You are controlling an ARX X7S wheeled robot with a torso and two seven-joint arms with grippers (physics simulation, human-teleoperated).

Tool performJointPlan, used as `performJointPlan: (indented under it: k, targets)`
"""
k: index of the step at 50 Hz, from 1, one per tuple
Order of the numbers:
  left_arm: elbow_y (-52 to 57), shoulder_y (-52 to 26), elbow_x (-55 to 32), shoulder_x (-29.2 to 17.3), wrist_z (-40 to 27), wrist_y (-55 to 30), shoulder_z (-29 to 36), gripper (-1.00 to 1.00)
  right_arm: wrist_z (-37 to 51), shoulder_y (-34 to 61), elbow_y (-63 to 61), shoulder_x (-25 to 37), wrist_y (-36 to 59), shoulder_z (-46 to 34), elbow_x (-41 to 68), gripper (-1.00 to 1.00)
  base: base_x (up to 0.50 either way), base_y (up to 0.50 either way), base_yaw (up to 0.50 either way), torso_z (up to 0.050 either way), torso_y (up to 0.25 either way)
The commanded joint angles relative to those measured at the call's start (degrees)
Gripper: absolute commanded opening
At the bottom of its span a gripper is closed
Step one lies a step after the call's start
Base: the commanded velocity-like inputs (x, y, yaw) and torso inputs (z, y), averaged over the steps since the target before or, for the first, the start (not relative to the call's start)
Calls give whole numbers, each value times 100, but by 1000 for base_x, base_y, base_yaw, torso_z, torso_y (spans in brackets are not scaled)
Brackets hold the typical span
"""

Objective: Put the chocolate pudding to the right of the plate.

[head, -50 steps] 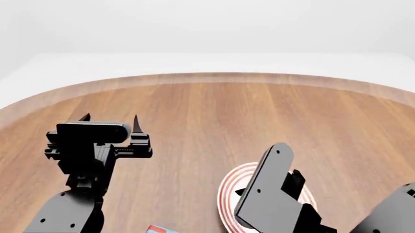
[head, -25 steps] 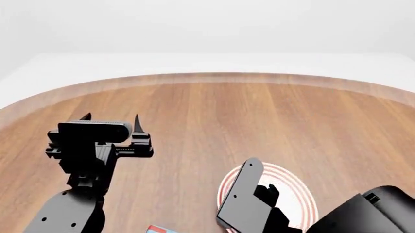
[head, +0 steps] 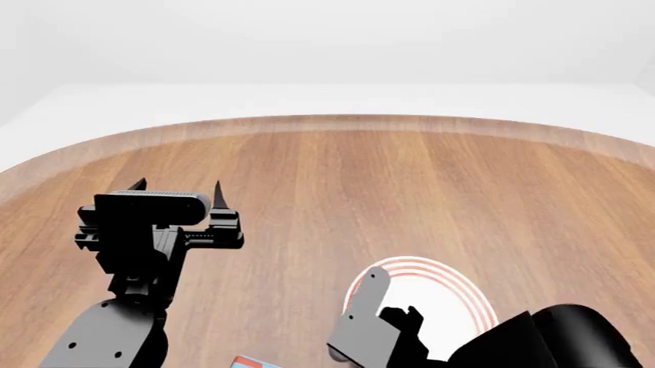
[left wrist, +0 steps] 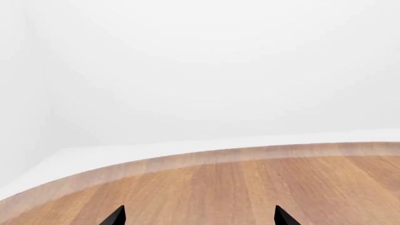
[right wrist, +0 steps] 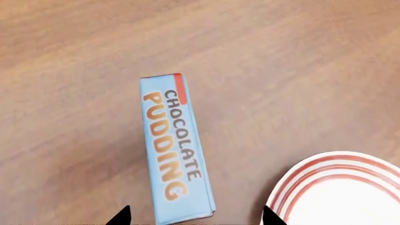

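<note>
While the round wooden table (head: 409, 184) filled most of the head view, its grain ran in warm brown planks with a paler band along the curved far edge, and beyond it lay only a plain white floor and white walls. On the left, the left gripper (head: 176, 193) was held above the wood, its two pointed fingertips (head: 217, 195) standing well apart, released and holding nothing; its wrist camera looked out over bare planks to the far rim and the white room corner.

At the near right, the right arm reached down low, partly covering the plate (head: 450, 287), whose white centre and red rings showed past the arm's far side. The chocolate pudding (right wrist: 175, 150) lay just left of the plate, apart from it, at the very near edge of the head view, where only a sliver of blue and red showed. From the right wrist view its light blue face with orange and brown lettering faced up, and the right gripper (right wrist: 194, 216) hung over the carton's near end, fingertips spread wide to either side, grasping nothing.
</note>
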Motion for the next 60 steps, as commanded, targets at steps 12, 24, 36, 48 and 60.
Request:
performJointPlan:
  k: [12, 24, 36, 48, 60]
  targets:
    - [19, -15, -64, -40, -58, -8, 18, 100, -854, 33, 484, -231, -154, -630, -1022, 100, 0, 0, 0, 0, 0]
    - [4, -12, -101, -62, -79, 18, 13, 100, -1454, 20, 817, -364, -420, -1110, -1640, 100, 0, 0, 0, 0, 0]
    - [-2, 14, -139, -88, -99, 63, -10, 100, -1907, 34, 1233, -511, -662, -1530, -2116, 100, 0, 0, 0, 0, 0]
    - [-25, 32, -174, -107, -120, 100, -19, 100, -2222, -31, 1592, -630, -882, -1887, -2454, 100, 0, 0, 0, 0, 0]
    - [-21, 52, -203, -126, -139, 139, -8, 100, -2451, -118, 1912, -689, -1053, -2167, -2686, 100, 0, 0, 0, 0, 0]
